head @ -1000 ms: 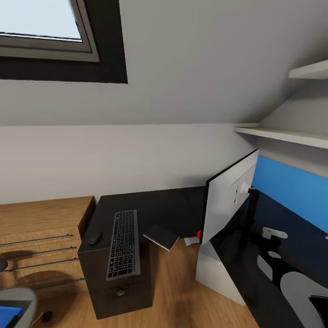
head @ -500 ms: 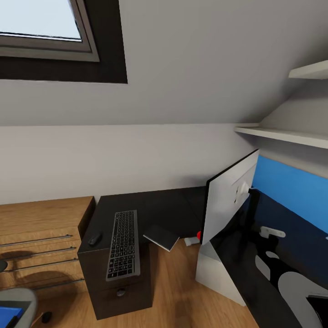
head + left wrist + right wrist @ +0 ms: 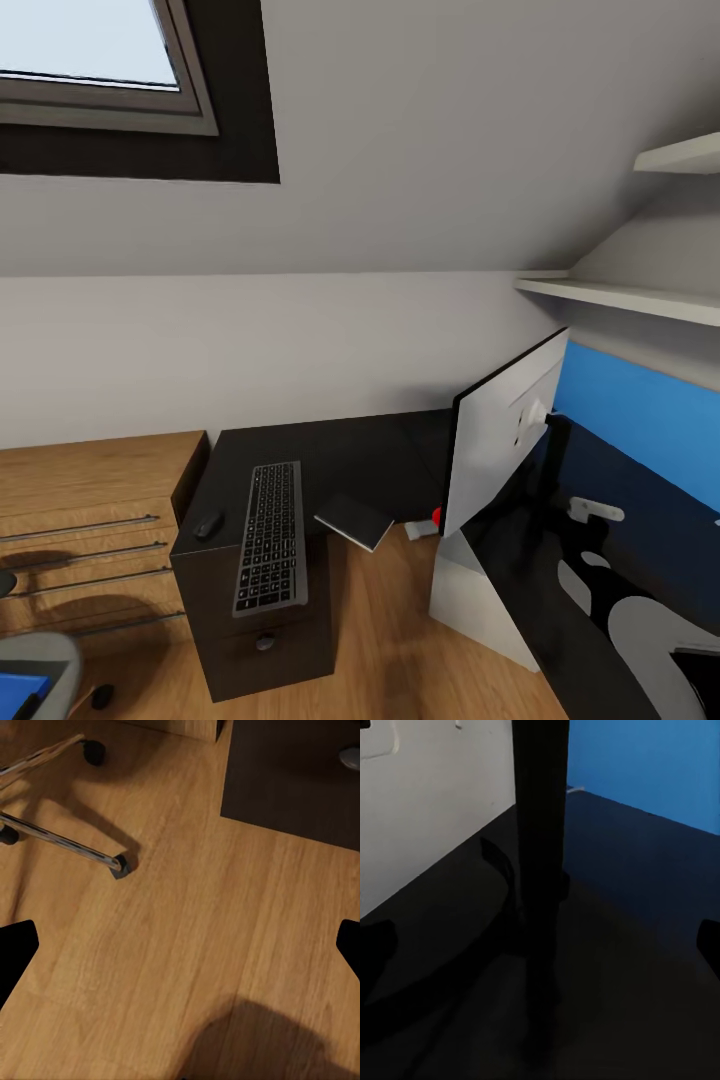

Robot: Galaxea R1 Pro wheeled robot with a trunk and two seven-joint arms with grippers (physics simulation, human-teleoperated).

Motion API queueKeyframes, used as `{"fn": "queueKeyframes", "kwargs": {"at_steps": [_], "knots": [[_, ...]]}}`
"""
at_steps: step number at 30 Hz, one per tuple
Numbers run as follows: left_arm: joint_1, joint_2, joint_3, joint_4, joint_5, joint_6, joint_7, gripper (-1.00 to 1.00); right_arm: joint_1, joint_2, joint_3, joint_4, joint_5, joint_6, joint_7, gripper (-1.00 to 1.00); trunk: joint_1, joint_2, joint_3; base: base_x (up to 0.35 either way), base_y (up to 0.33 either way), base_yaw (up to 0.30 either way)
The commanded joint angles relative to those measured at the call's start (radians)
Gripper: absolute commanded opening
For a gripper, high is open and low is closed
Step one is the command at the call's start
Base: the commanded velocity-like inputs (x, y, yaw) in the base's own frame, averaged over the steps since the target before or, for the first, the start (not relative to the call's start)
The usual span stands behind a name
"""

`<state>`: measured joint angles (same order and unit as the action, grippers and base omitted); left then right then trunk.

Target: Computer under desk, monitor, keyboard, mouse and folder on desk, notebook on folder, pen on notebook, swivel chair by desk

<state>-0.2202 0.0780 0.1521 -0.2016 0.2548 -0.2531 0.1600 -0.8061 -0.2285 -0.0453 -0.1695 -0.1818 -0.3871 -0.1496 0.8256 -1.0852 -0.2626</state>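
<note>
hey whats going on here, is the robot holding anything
Nothing is held. From the head view, the keyboard and mouse lie on the dark desk, a notebook juts over its edge, and the monitor stands at the right. The left claw hangs open over bare wood floor; the right claw is open near the monitor's stand.

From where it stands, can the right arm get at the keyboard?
Probably not. The right pincer hangs open by the monitor stand, with the keyboard across the desk on the left side.
</note>
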Motion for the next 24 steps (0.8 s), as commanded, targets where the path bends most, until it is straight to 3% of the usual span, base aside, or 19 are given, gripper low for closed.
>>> {"fn": "queueKeyframes", "kwargs": {"at_steps": [1, 24], "knots": [[-0.001, 0.000, 0.000, 0.001, 0.004, -0.004, 0.001, 1.00, -0.001, 0.000, -0.004, 0.001, -0.004, -0.004, 0.003, 1.00, 0.000, -0.001, -0.001, 0.000, 0.000, 0.000], [-0.001, -0.003, 0.000, 0.004, 0.003, -0.002, 0.001, 1.00, -0.001, -0.006, -0.006, 0.000, -0.004, -0.017, 0.001, 1.00, 0.000, -0.001, -0.001, 0.118, -0.023, 0.000]]}}
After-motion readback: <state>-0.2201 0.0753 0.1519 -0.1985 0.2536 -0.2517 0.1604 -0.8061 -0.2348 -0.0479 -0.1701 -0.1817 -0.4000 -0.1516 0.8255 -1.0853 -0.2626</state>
